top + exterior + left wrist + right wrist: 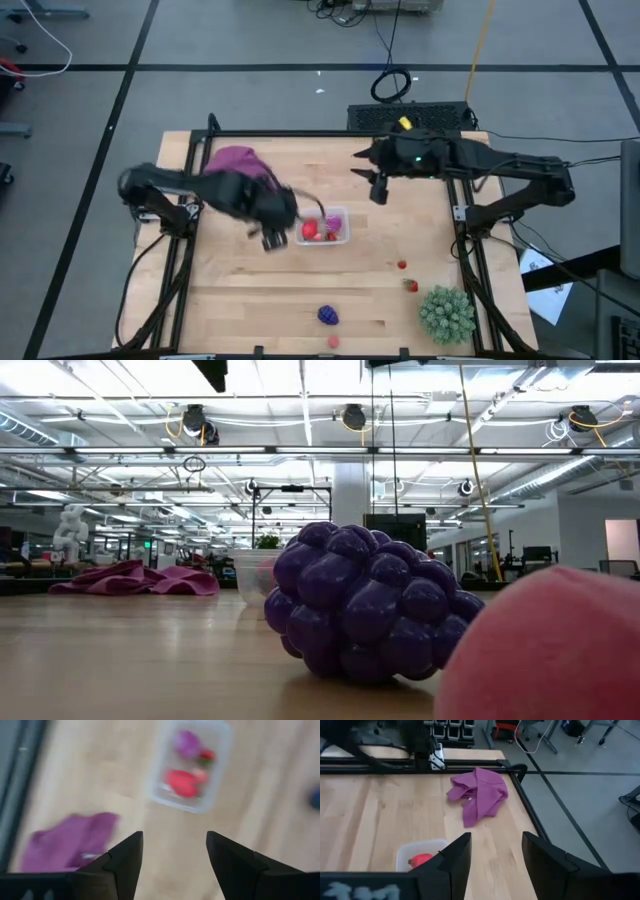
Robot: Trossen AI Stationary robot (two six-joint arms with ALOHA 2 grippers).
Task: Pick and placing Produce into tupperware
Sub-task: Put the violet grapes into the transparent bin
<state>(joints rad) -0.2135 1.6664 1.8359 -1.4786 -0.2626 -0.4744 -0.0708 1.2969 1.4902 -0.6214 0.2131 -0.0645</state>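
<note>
Pressed close against the low camera, a pale pink toy fruit filled the corner of the view, with the dark blue-purple berry cluster just beside it on the desk. From above, that same cluster and pink fruit lay well apart from the tupperware, toward the desk's front edge. The clear tub sat near the middle of the desk and held a red fruit, a magenta one and a small strawberry-like piece. Two more small red fruits lay between the tub and the green spiky plant. A purple cloth lay beyond the tub, toward the desk's far left corner.

The left gripper hung just beside the tub on its left side, its jaws spread wide and holding nothing; its wrist camera showed the tub ahead of the two fingers. The right gripper hovered above the desk beyond the tub, jaws likewise parted and empty.
</note>
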